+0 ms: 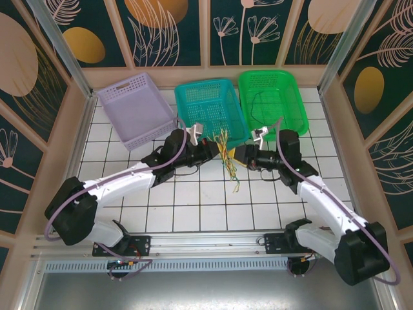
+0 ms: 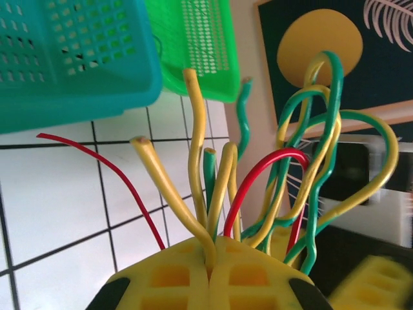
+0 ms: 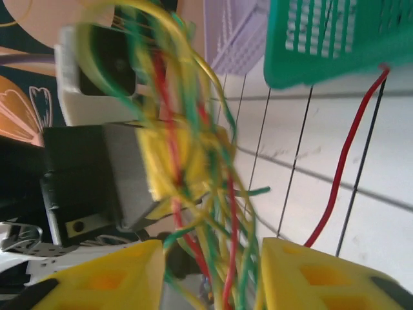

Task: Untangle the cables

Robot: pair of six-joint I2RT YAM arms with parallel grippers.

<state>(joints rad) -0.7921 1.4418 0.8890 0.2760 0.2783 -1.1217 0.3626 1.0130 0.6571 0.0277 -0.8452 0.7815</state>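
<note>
- While our left pincer (image 2: 210, 253) was clamped tight on the cables (image 2: 258, 187) above the counter (image 2: 58, 200), they fanned outward.
- Our right pincer (image 3: 210, 265) gaped wide, the cables passing between its fingers.

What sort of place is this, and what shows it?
Probably a robot test cell: left arm and right arm bolted at a white tiled table, patterned wall panels around it, plus lilac basket, teal basket, green basket.

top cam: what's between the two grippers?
The cables: a tangled bundle hangs between the left gripper and the right gripper, as the top external view shows.
</note>
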